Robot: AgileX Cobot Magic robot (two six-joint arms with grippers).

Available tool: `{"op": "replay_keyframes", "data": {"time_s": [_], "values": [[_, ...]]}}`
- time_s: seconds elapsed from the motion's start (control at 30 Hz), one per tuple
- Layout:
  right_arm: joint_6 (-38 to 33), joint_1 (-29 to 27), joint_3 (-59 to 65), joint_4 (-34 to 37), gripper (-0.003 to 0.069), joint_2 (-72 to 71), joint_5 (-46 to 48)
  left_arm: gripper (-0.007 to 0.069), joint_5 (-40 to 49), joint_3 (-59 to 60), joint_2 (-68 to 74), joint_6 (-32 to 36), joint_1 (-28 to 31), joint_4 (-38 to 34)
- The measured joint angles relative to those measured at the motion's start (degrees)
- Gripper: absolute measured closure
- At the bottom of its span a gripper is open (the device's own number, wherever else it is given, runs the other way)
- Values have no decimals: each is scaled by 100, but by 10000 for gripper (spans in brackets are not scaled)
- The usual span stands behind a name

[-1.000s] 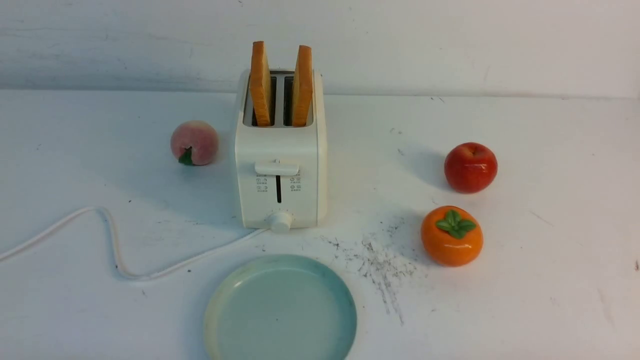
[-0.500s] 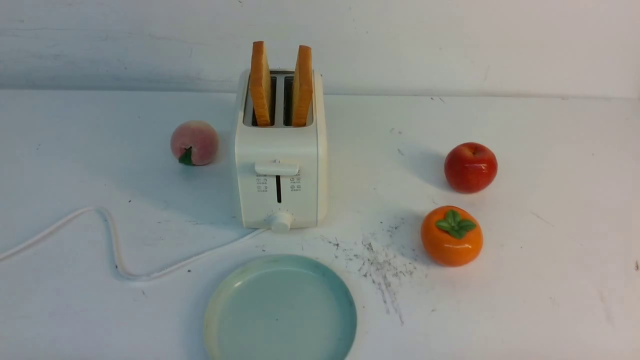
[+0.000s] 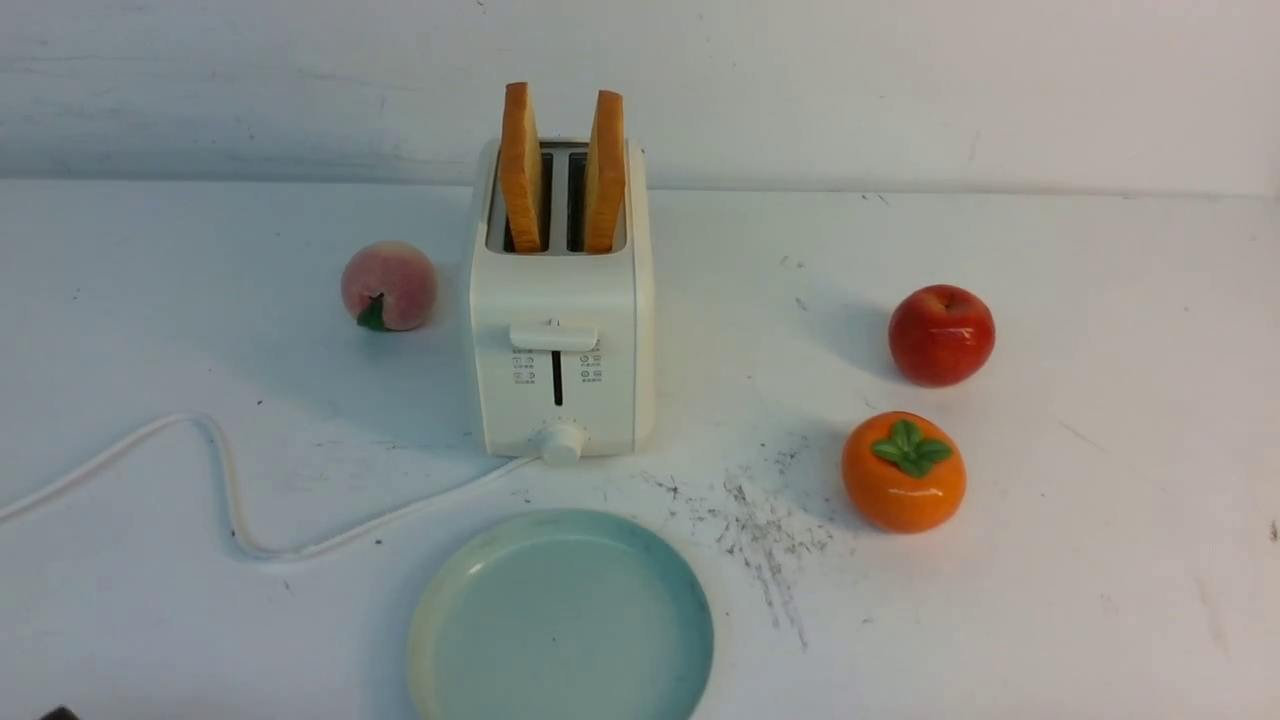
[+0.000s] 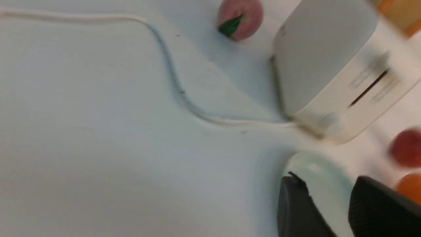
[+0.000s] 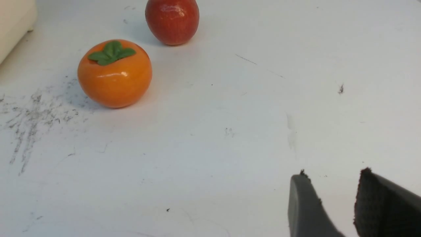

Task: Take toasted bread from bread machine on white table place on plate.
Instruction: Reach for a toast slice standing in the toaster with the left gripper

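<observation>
Two slices of toasted bread, left (image 3: 520,165) and right (image 3: 605,170), stand upright in the slots of the cream-white bread machine (image 3: 560,340) at the middle of the white table (image 3: 1100,560). The teal-green plate (image 3: 560,620) lies in front of it. In the left wrist view the bread machine (image 4: 332,65) and the plate (image 4: 325,184) show blurred. My left gripper (image 4: 324,184) is open and empty, off to the left of the plate. My right gripper (image 5: 332,176) is open and empty over bare table. A dark bit at the front view's lower left corner (image 3: 58,713) may be my left arm.
A peach (image 3: 388,285) lies left of the bread machine. A red apple (image 3: 941,334) and an orange persimmon (image 3: 903,471) lie to the right. The white cord (image 3: 230,500) snakes across the left side. Dark scuffs (image 3: 760,530) mark the table right of the plate.
A dark bit has come into the front view's lower left corner. The toast, bread machine, plate and fruit have not moved.
</observation>
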Motion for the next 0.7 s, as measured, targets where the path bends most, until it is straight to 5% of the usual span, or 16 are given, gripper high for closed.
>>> {"op": "replay_keyframes", "data": {"time_s": [0.2,0.6,0.7], "values": [[-19,0,0,-32,419,0,0,386,-661,0,0,-750,0,-1781],[-28,0,-6,-668,419,0,-11,386,-791,0,0,-830,0,-2373],[558,0,28,-227,419,0,-312,386,-828,0,0,-830,0,-2835]]}}
